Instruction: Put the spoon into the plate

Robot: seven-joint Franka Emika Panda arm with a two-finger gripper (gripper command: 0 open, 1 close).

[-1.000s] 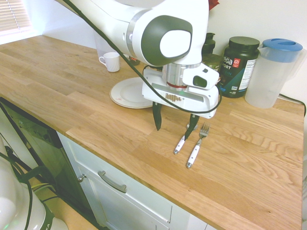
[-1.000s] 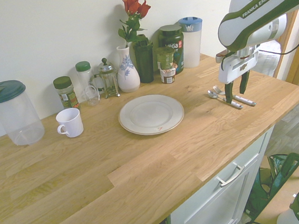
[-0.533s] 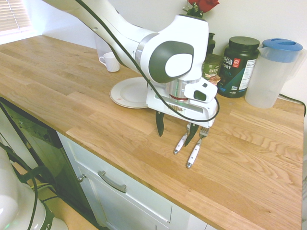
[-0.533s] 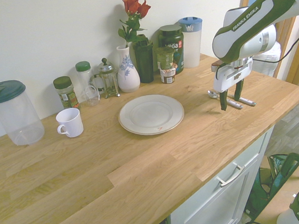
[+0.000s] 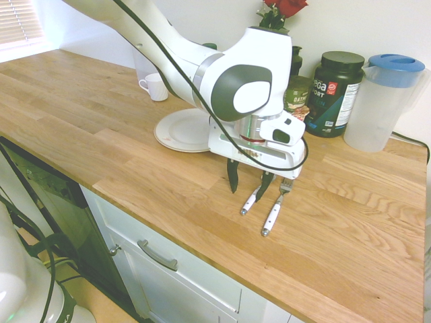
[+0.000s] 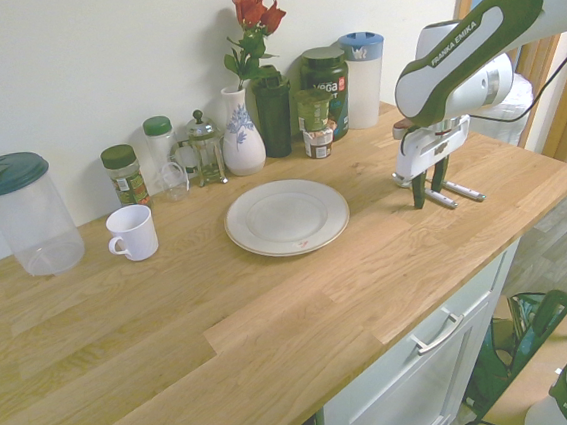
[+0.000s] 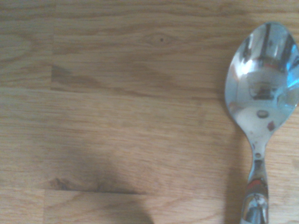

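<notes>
Item 1, spoon point(image 5: 250, 200): lies flat on the tabletop point(image 5: 135, 161), near its front edge. White handle toward the edge, steel bowl toward the back wall; in the first exterior view the upper part is hidden behind the gripper. The wrist view shows the bowl point(image 7: 261, 88) face up, neck running off the frame edge.

Item 2, fork point(image 5: 274, 207): just beside the spoon and roughly parallel to it, on the side away from the plate. Same white handle; easy to catch by mistake.

Item 3, plate point(image 6: 286, 217): round, white, bare. Well apart from the spoon, further along the tabletop.

Item 4, gripper point(image 5: 248, 180): points straight down over the spoon. The fingers point(image 5: 233, 176) stand apart, 1 on each side of the spoon's upper handle, tips low near the wood. The finger on the fork side touches the spoon, but the spoon is not lifted; judged not yet grasped.

Key relation: the spoon's long axis runs from front edge toward back wall, and the gap between the fingers appears to cross it, so closing should pinch the handle across its narrow width. Risk, as a judgement: the finger on the fork side sits close to the fork's tines and may nudge them.
</notes>
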